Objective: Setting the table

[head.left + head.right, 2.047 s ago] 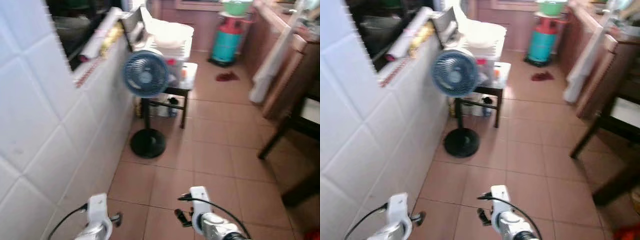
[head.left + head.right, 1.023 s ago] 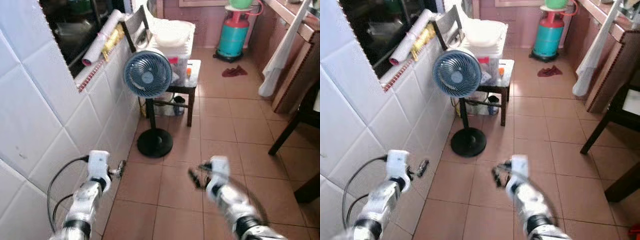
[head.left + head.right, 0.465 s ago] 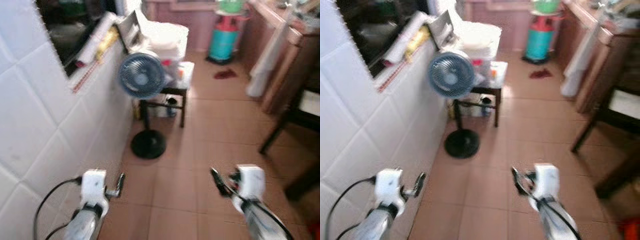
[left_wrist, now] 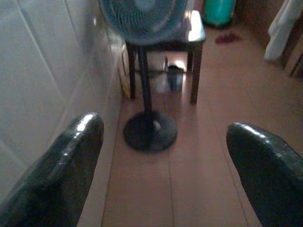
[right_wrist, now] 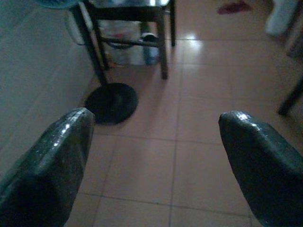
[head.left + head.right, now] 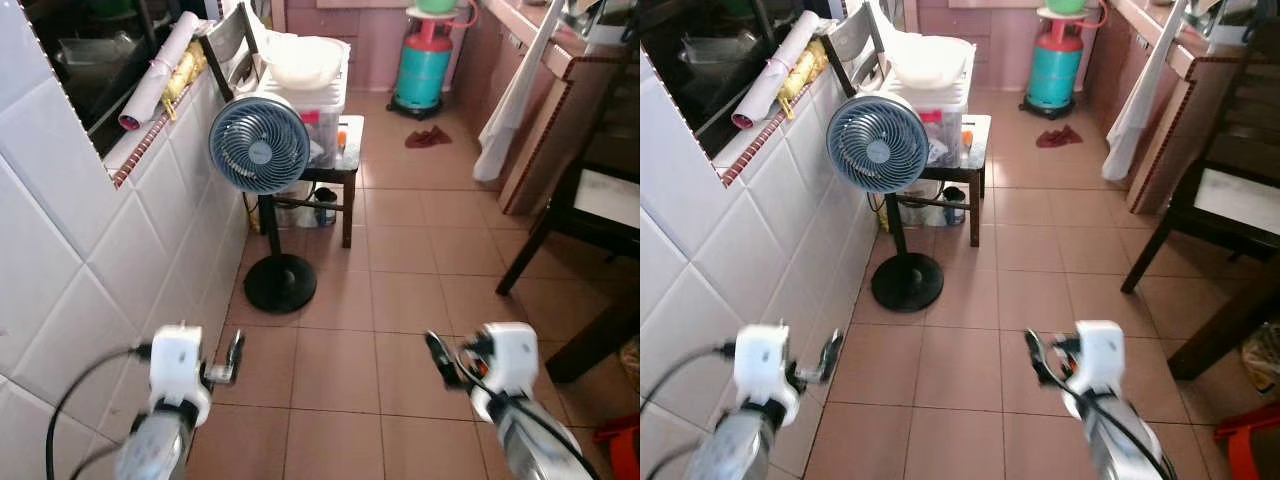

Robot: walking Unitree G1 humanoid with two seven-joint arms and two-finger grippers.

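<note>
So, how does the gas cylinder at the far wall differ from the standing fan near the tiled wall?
The gas cylinder is teal with a red top; the fan is blue-grey on a black pole and round base. The cylinder is squat and solid, with a green bowl on top, while the fan is tall and thin. The cylinder stands far off; the fan stands much nearer, beside a chair. Both stand upright on the tiled floor.
</note>
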